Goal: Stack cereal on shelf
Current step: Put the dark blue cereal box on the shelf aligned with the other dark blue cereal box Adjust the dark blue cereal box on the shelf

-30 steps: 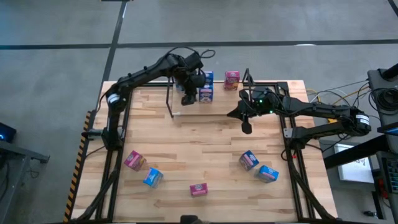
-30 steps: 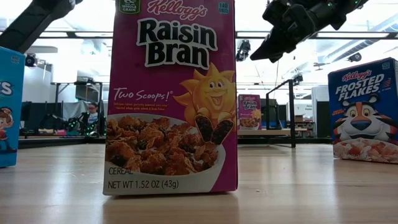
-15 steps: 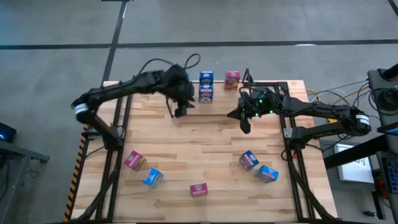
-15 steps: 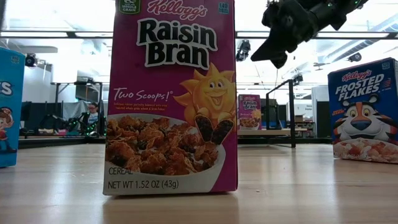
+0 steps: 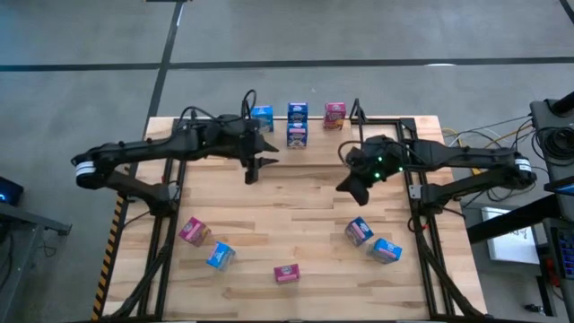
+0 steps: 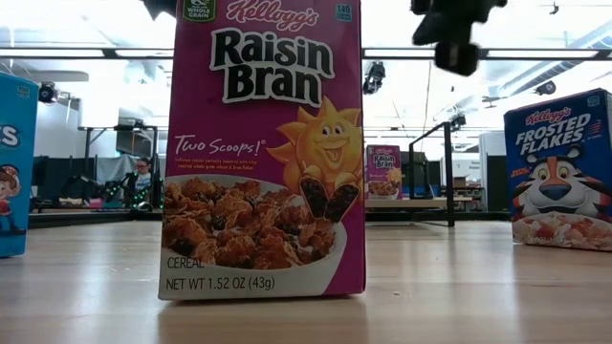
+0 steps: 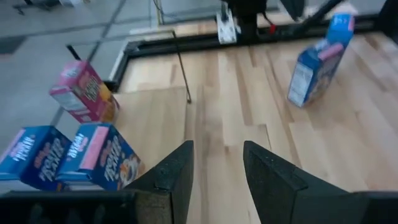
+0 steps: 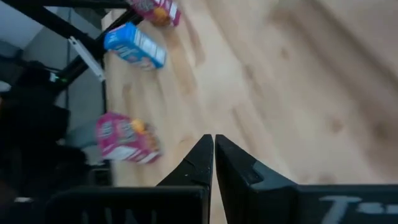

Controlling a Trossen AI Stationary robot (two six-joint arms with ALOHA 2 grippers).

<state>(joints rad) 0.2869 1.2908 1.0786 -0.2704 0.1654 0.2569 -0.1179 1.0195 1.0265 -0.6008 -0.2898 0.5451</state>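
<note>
Currently, the left tool hovers over the far-left worktop, fingers parted with a clear gap, holding nothing. The right tool hangs right of centre, fingers pressed together, empty. Four cereal boxes stand upright at the shelf along the far edge: three blue ones and a pink one. Five more sit near the front edge: a pink box and blue box front-left, a pink box at centre front, two blue boxes front-right, each tilted off the worktop's edges. The centre of the worktop lies open between both groups.
</note>
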